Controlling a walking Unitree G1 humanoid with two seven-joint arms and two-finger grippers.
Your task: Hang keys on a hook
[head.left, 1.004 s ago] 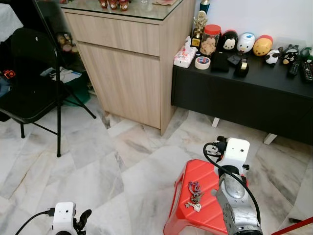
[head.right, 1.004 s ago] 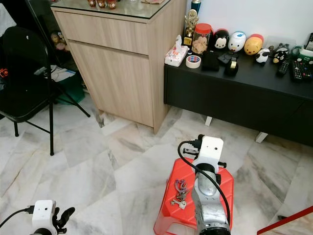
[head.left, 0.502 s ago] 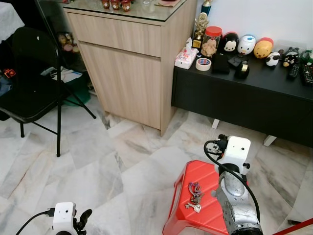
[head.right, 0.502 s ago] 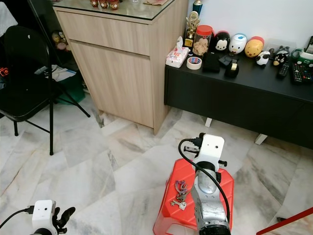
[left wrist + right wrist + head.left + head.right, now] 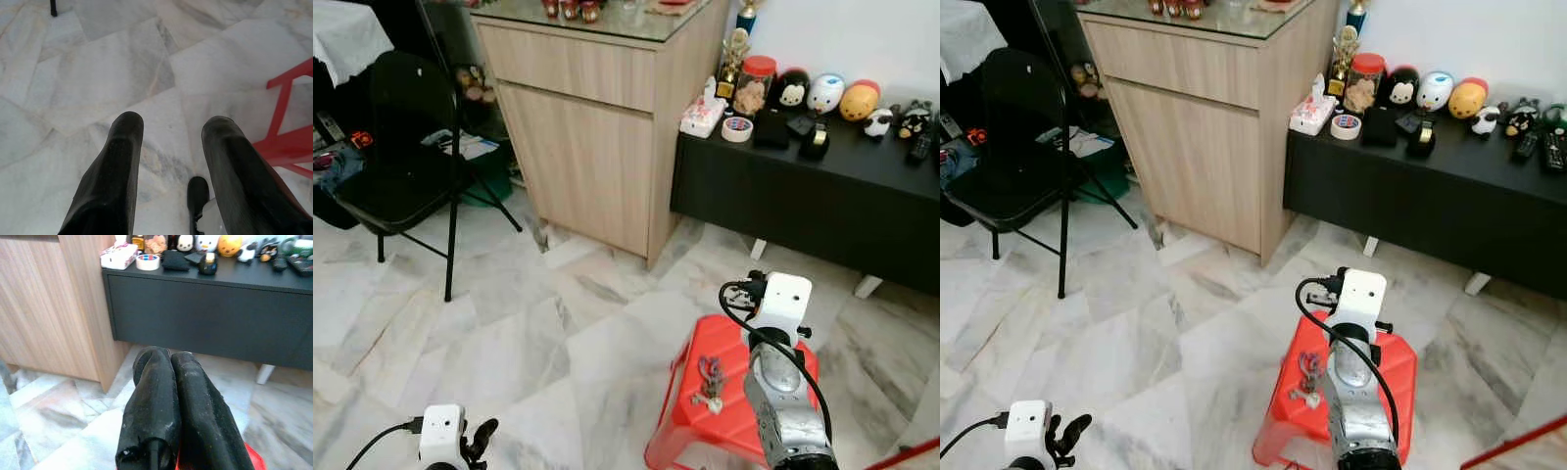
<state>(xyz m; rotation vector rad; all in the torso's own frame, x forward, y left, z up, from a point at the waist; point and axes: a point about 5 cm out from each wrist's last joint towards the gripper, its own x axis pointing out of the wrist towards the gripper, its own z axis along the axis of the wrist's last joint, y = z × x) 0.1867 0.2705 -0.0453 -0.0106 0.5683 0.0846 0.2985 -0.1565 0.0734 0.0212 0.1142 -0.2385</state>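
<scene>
The whole scene slides rightward in the head views against half a second ago, with more of the black folding chair (image 5: 406,157) coming in, so it is the camera that turns; the things themselves keep their places. The small bunch of metal keys (image 5: 709,380) lies where it lay, on the top of the red plastic stool (image 5: 700,431), just beside the silver right forearm and a little short of the right claw (image 5: 168,382).

That right claw sits over the stool's far edge, aimed toward the low black counter (image 5: 1430,186) with its row of round toy figures, and its two black fingers are pressed together with nothing between them. So the keys are not yet picked up, and the claw has passed slightly beyond them.

The left claw (image 5: 168,147) hangs low over the grey-veined marble floor (image 5: 509,343), fingers spread and empty, with a red stool leg off to one side of it.

No hook can be made out from here. By the look of it, the grasp comes first: the right claw needs to draw back, open and drop onto the keys.
</scene>
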